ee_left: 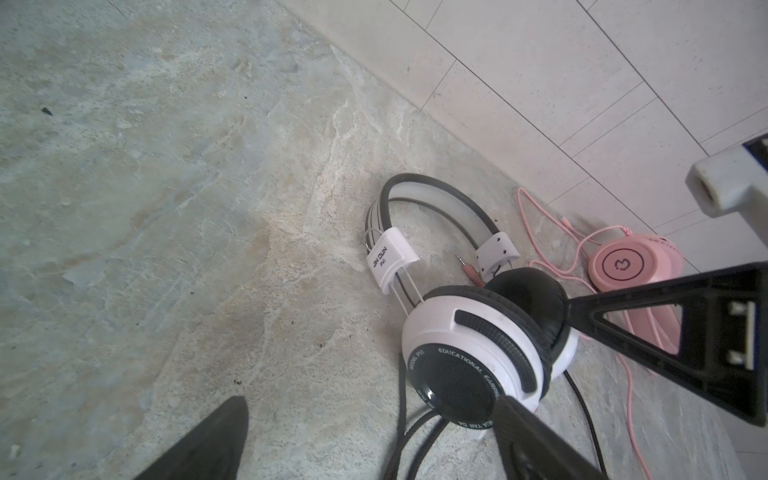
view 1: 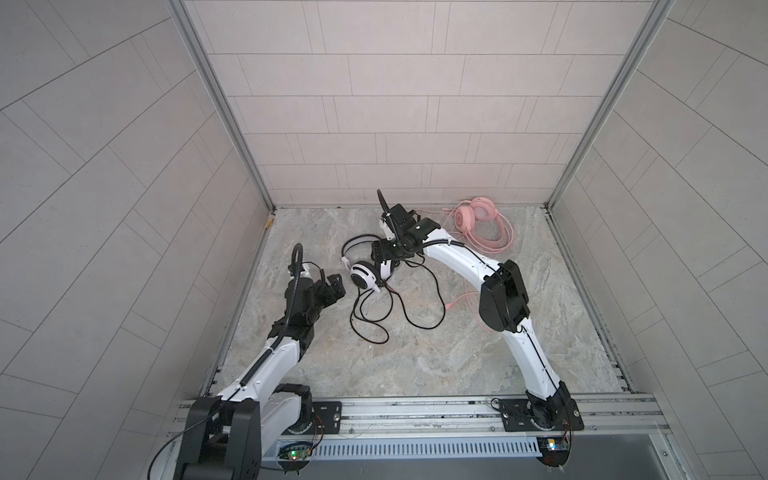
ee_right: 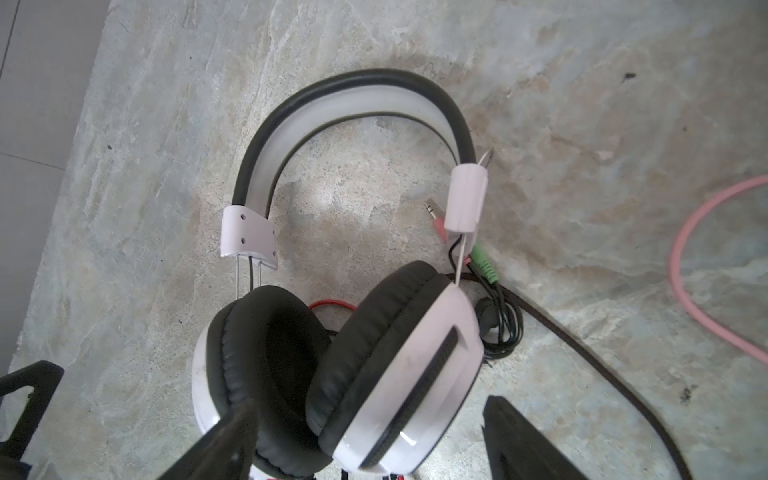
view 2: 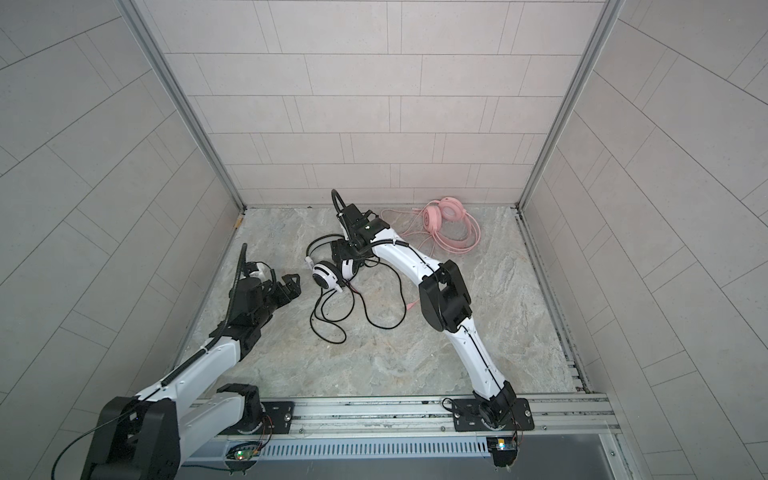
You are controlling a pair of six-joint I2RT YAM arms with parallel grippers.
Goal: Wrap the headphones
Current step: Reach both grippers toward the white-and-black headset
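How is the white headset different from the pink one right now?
The white-and-black headset sits mid-table under the right gripper, whose open jaws straddle an earcup; the pink headset lies untouched by the back wall. The white one's black cable sprawls toward the front, the pink cable loops beside its headset. Both cables are unwrapped.

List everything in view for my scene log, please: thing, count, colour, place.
white-and-black headphones: one, white cups with black pads, mid table, between the two grippers
black cable: one, black, in loose loops on the table in front of that headset
audio plugs: two, one pink and one green, on the table beside the headband
pink headphones: one, pink, far right of the table by the back wall
pink cable: one, pink, coiled beside the pink headset, trailing forward
table: one, grey marbled
left gripper: one, black, open, left of the white cups
right gripper: one, black, open around a white cup
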